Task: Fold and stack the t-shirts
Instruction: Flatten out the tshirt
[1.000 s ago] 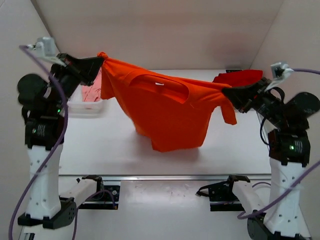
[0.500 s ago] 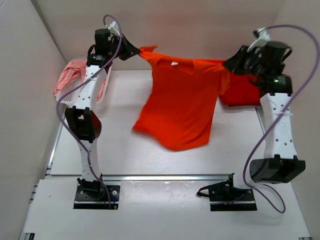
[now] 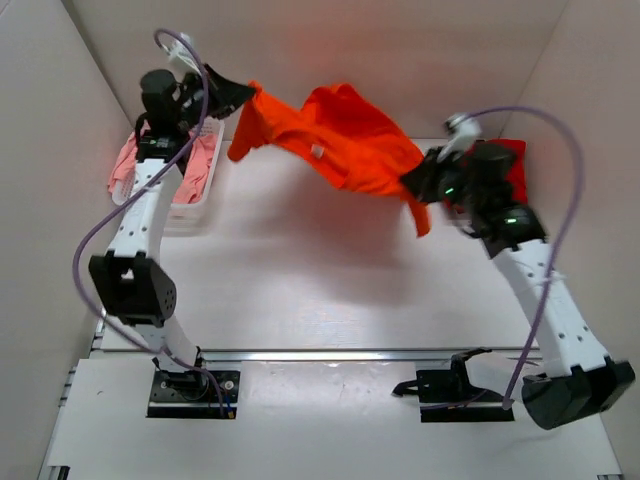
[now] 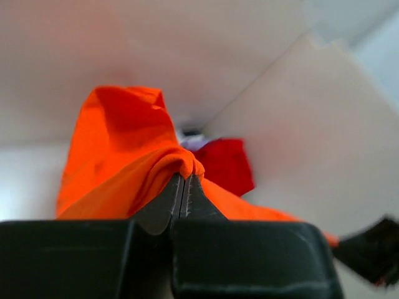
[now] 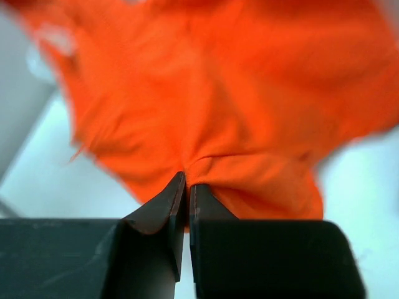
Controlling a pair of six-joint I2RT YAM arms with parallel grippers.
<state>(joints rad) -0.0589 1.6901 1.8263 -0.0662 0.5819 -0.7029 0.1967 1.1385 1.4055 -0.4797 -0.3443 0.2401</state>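
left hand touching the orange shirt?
Touching. The left wrist view shows the left hand shut, with a fold of the orange shirt pinched between its fingertips.

Orange t-shirt (image 4: 118, 146) fold in tight-pressed left end effector (image 4: 184, 182), red t-shirt (image 4: 228, 163) beyond.

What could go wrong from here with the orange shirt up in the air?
The left gripper and right gripper each pinch only a small fold of the orange shirt, so either might slip. The shirt hangs bunched between them, so it could land crumpled.
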